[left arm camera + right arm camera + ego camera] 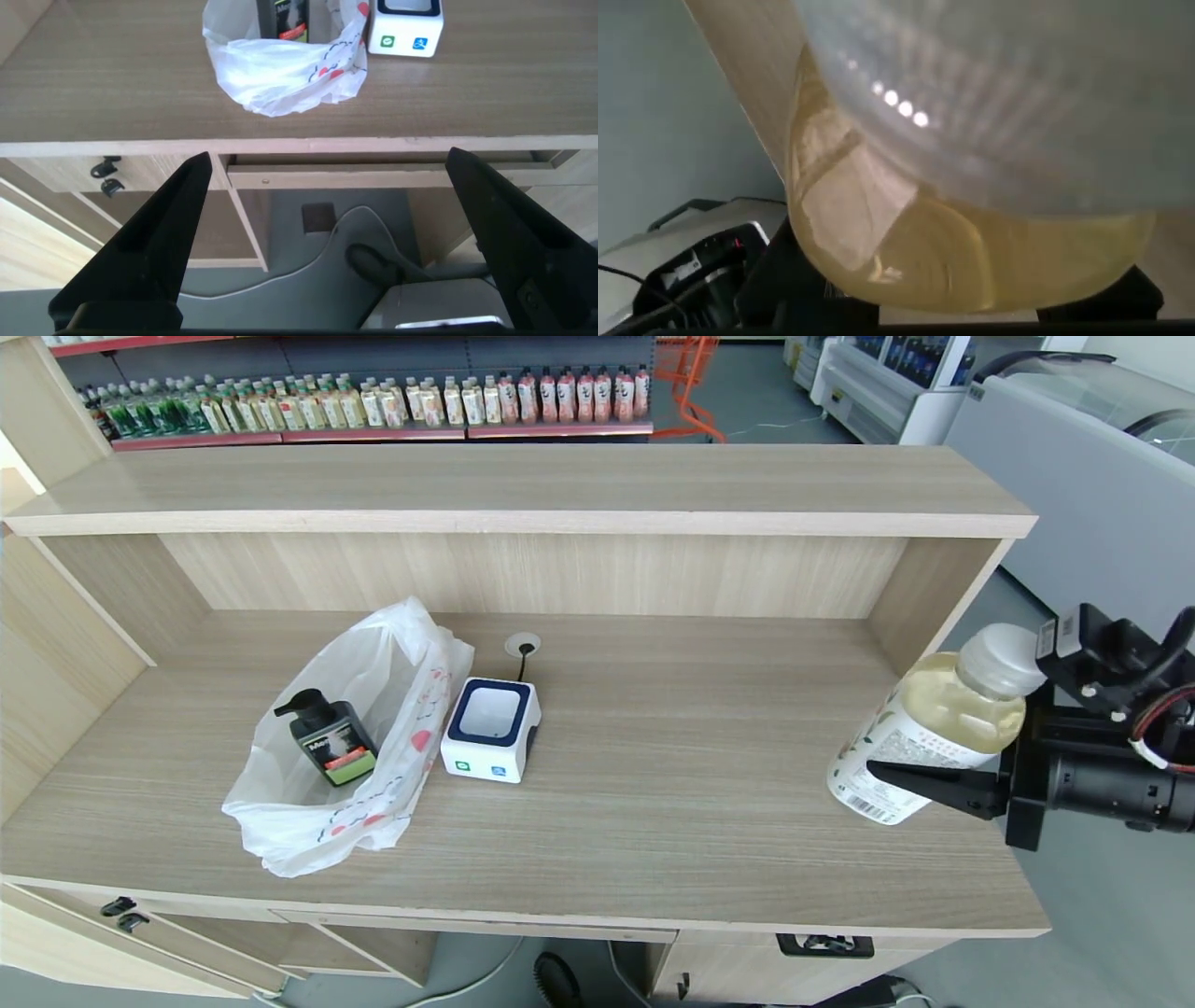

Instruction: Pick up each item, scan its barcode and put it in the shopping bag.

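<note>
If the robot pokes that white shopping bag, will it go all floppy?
Probably floppy: the shopping bag is thin, crumpled plastic, already slumped on the counter. The pump bottle inside likely weighs it down, so it may crumple rather than slide.

A wooden counter (672, 775) spreads left of the right claw (901, 733). Beyond the claw stands a freezer (1074, 476), and farther left a bottle-lined shelf (373, 432).

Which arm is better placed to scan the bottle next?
Right. The right hand grips the bottle at the right end of the counter; the left hand hangs open, empty, low before its front edge.
</note>
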Controlling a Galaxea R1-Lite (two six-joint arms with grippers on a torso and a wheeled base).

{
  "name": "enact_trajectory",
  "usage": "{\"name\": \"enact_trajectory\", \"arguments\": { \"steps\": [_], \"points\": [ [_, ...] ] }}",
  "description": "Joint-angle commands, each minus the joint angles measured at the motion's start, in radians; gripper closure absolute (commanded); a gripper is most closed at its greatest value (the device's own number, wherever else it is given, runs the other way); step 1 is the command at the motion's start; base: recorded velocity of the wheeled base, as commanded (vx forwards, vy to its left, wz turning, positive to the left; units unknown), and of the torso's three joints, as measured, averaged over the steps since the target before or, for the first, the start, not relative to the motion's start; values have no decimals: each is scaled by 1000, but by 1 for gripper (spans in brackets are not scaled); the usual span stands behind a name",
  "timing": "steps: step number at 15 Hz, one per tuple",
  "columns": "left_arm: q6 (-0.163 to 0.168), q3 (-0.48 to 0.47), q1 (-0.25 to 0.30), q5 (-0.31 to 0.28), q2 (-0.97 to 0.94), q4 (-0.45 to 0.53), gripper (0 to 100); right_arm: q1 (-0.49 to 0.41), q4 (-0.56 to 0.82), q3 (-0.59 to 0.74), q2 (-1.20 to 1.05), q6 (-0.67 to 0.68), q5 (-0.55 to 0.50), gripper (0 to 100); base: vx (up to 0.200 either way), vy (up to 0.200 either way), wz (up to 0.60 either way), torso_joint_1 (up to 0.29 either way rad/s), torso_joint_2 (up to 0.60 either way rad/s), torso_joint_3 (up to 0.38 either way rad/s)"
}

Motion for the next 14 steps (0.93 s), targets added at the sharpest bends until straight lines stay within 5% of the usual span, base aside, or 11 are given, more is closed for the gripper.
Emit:
{"name": "enact_trajectory", "arguments": {
  "steps": [1,4,10,14],
  "points": [
    [0,0,0,0,2,0,0,-20,-6,13,-11,-80,1,100,0,0,0,0,0,0],
    [0,0,0,0,2,0,0,-19,-16,3,-13,-198,1,100,0,0,0,0,0,0],
    [0,0,0,0,2,0,0,-17,-55,7,-13,-214,7,100,0,0,0,0,0,0],
    [0,0,0,0,2,0,0,-19,-55,3,-14,-200,10,100,0,200,0,-1,1,4]
  ]
}}
